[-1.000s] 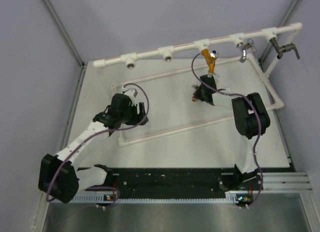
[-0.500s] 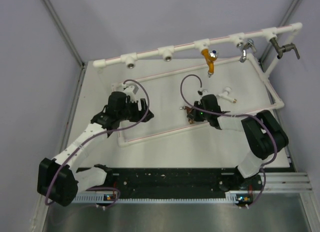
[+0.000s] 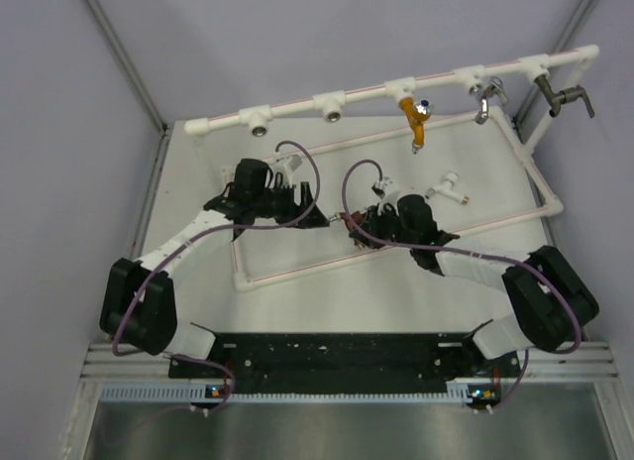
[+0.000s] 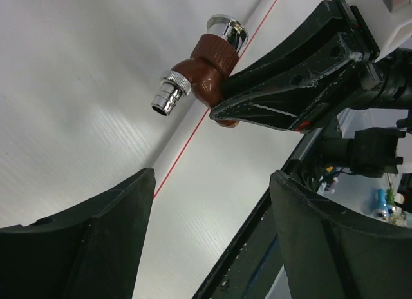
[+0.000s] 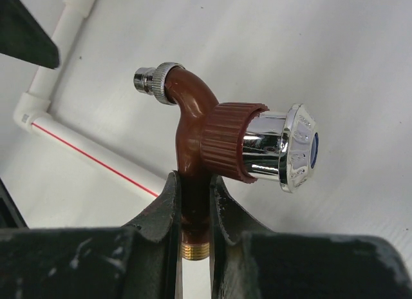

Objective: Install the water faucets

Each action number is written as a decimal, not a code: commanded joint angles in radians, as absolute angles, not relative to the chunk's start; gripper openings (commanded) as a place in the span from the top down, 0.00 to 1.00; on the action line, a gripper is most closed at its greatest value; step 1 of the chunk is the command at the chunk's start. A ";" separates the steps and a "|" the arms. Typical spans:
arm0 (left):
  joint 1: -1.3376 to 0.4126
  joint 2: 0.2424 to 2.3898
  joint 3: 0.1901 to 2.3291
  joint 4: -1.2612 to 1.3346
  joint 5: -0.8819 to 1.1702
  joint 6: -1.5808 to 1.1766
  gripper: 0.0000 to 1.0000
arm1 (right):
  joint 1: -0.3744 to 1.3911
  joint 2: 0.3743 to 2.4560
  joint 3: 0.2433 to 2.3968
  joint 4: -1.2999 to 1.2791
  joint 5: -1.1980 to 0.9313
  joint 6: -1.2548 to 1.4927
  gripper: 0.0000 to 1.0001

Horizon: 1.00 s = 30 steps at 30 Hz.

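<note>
Brown faucet pinched over the pipe frame
Right gripper [image 5: 193, 205] clamps the reddish-brown faucet [image 5: 212, 135] by its threaded stem above the white pipe frame [image 3: 297, 269]. Left gripper [image 4: 212, 176] gapes wide beside it.

Robotics test cell indicated. A white worktop [image 3: 376, 301] is enclosed by plain lilac panels [image 3: 59, 133] on aluminium struts [image 3: 122, 54]. A pipe frame [image 3: 297, 106] with faucets [image 3: 417, 123] is mounted along its far edge. Two robot arms [image 3: 173, 257] are bolted to a black plate [image 3: 337, 356] at the near edge.
</note>
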State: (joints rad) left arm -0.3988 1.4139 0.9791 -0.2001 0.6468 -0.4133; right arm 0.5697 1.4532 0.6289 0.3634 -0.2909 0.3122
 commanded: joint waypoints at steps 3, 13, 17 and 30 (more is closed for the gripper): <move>-0.387 1.503 1.043 -0.163 0.824 -0.426 0.26 | 0.604 1.358 0.640 0.428 -0.330 0.299 1.00; -0.376 1.562 1.068 -0.113 0.905 -0.433 0.32 | 0.647 1.327 0.650 0.442 -0.390 0.325 1.00; -0.370 1.577 1.065 -0.110 0.942 -0.425 0.36 | 0.653 1.307 0.644 0.454 -0.408 0.351 1.00; -0.370 1.533 1.019 -0.018 1.012 -0.485 0.96 | 0.655 1.296 0.667 0.459 -0.431 0.365 1.00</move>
State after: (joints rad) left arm -0.3737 1.5921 1.0302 -0.1101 0.9752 -0.4763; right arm 0.6449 1.3132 0.6289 0.3817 -0.3927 0.3603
